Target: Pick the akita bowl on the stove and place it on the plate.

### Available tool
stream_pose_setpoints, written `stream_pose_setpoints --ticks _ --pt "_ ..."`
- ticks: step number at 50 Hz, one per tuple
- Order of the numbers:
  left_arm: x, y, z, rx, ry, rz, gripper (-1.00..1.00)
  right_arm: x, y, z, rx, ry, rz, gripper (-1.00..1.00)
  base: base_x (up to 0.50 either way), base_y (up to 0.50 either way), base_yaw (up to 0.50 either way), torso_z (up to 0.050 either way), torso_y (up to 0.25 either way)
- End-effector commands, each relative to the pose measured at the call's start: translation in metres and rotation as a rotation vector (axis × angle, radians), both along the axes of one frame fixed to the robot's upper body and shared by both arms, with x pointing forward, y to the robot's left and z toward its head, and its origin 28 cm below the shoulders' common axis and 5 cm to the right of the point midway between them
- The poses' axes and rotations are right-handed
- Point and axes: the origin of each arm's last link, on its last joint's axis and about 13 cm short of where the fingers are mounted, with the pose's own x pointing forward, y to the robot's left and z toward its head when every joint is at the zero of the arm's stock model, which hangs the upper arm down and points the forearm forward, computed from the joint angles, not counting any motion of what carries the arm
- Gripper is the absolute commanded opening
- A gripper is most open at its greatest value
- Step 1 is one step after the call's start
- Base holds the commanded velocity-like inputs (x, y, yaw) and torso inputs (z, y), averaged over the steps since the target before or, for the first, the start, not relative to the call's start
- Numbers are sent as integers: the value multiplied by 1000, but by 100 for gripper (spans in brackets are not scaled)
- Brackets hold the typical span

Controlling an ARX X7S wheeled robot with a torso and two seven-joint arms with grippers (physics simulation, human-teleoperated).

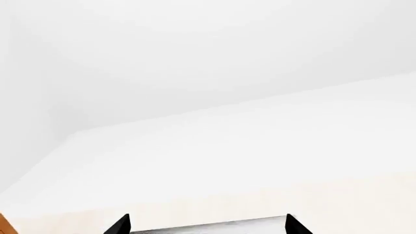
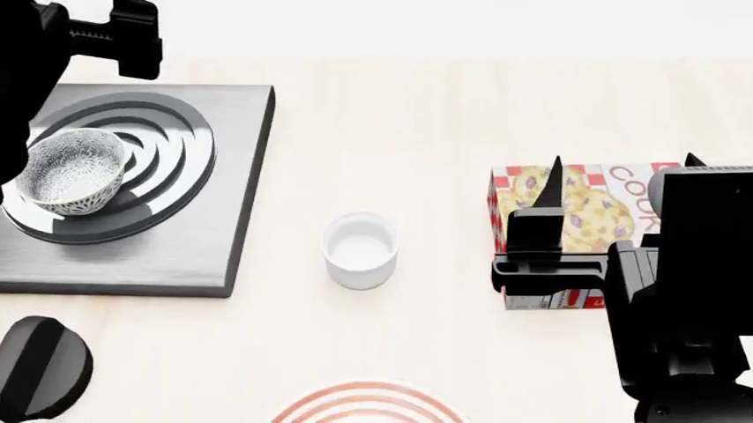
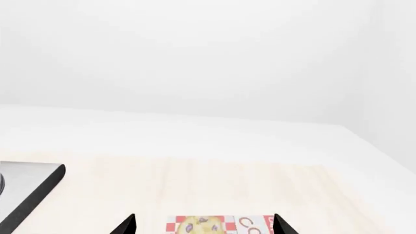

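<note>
Your left gripper (image 1: 206,225) is hanging open and empty — the right gripper (image 2: 620,187) is too. The akita bowl (image 2: 72,170) is sitting on the stove (image 2: 224,189); likely rigid, slick, fragile — pinch its rim.

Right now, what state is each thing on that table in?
akita bowl: upright, empty, on the stove.
white cup: upright, empty.
cookie box: lying flat.
plate: bare, only its edge shows.
right end effector: open, above the box.
</note>
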Motion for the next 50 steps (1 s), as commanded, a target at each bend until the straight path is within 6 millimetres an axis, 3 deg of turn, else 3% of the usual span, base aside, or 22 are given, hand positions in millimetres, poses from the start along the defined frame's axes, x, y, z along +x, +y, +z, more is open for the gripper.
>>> stream_pose_setpoints --ticks 1,12,50 --pt "0 1 -1 -4 4 4 100 0 0 0 0 0 0 100 0 0 0 0 0" --pt "-1 -3 -1 5 6 -16 100 0 0 0 0 0 1 100 0 0 0 0 -152" --pt "-5 -10 -31 137 243 61 100 0 0 0 -3 2 1 100 0 0 0 0 -1"
